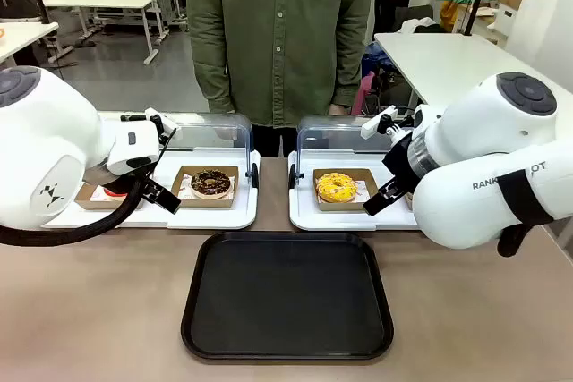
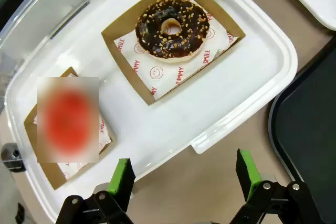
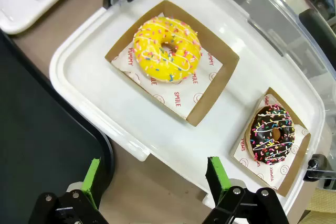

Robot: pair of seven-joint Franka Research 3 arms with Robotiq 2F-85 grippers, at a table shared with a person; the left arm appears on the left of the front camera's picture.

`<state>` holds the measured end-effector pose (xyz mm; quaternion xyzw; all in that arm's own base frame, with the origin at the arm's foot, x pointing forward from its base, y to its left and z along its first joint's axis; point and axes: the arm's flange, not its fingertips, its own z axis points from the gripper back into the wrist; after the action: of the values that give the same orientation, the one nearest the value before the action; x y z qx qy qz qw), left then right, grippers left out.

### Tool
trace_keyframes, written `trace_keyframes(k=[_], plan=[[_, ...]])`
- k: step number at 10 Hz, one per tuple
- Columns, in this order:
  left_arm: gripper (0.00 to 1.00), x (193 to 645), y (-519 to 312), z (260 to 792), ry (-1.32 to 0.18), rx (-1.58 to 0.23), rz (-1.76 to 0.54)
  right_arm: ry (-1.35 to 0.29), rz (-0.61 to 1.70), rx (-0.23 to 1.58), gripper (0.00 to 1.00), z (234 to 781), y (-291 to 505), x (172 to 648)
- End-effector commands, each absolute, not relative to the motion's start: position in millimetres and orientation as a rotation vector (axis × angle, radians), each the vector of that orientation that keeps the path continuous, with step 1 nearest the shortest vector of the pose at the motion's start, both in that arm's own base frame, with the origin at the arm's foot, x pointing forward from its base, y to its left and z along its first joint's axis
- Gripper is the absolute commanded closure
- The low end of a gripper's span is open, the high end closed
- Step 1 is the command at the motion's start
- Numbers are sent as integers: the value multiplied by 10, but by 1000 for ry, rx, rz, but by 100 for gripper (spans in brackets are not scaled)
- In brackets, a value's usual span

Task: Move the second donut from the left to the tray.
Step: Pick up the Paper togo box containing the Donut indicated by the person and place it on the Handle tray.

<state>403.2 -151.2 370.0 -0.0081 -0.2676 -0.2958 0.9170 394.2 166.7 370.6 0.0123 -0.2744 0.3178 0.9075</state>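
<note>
The second donut from the left (image 1: 210, 183) is a dark chocolate ring with light sprinkles (image 2: 172, 27). It lies in a square brown cardboard holder (image 2: 131, 66) on the left white tray (image 2: 226, 93). The black tray (image 1: 286, 297) lies flat on the table in front of both white trays, and its rim (image 2: 283, 129) is at the right of the left wrist view. My left gripper (image 2: 185, 179) hangs open over the white tray's near edge, short of the donut, holding nothing. My right gripper (image 3: 154, 179) is open above the right white tray's near edge.
A red-glazed donut (image 1: 112, 191) sits left of the chocolate one. The right white tray (image 3: 105, 108) holds a yellow donut (image 3: 167, 49) and a dark donut with coloured sprinkles (image 3: 272, 134). Clear lids (image 1: 215, 136) stand open behind both trays. A person (image 1: 277, 33) stands at the far side.
</note>
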Motion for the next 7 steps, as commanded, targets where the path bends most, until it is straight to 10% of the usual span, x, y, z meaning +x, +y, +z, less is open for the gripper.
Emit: trace_keyframes(k=[1, 7], plan=[[0, 4032, -1512, 3701, -551, -17, -609, -566, 656, 25, 0, 3706, 1667, 3942], [0, 4032, -1512, 3701, -551, -17, -609, -566, 656, 25, 0, 3706, 1667, 3942]])
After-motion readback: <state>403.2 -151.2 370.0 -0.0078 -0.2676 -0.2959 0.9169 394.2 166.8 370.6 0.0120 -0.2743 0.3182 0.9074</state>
